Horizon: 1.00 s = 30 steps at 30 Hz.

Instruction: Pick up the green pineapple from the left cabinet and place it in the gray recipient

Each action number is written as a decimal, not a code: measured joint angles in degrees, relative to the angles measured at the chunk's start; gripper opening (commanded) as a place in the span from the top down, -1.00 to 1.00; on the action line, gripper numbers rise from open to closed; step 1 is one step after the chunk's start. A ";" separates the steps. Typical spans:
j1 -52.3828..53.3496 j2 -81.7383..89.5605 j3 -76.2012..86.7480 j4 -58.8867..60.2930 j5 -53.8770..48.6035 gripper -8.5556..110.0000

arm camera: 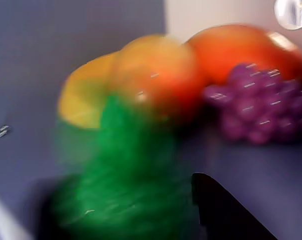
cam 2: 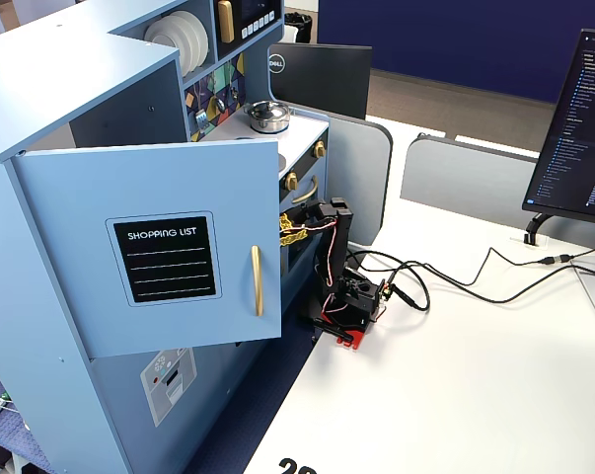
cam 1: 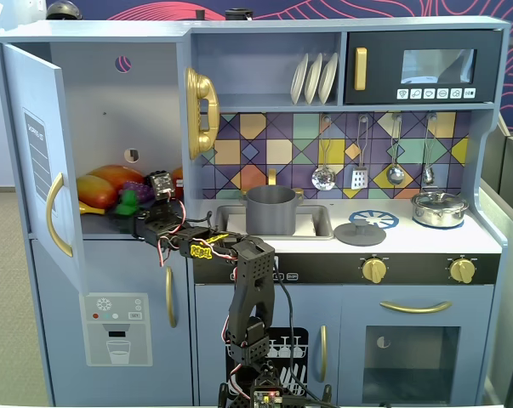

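- The green pineapple (cam 1: pixel 127 201) sits on the shelf inside the left cabinet (cam 1: pixel 103 85), right at the front of the fruit pile. In the wrist view it's a big blurry green blob (arm camera: pixel 125 175) filling the lower middle.
- Behind it there's a yellow-orange fruit (cam 1: pixel 97 189) and a redder one (cam 1: pixel 118 174), with the purple grape bunch (arm camera: pixel 261 107) off to the right in the wrist view.
- The pincer (cam 1: pixel 145 212) is reaching into the cabinet opening, just beside the pineapple. One dark finger (arm camera: pixel 221 210) pokes up from the bottom edge of the wrist view, right of the green. Honestly can't tell if it's spread or pinching, too blurry and half hidden.
- The cabinet door (cam 1: pixel 43 161) is swung wide open, gold handle (cam 1: pixel 56 217) facing out. From the other fixed view the door (cam 2: pixel 159 257) shows a "SHOPPING LIST" board and hides the shelf completely.
- The gray recipient (cam 1: pixel 270 210) stands in the sink, well apart from the pineapple.
- A shiny silver lidded pot (cam 1: pixel 439 208) sits on the stove to the right.
- The arm's base (cam 2: pixel 348 306) is on the white worktop (cam 2: pixel 475 395) in front of the kitchen.
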 measured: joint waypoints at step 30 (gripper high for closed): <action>19.51 71.46 23.99 19.69 -0.70 0.86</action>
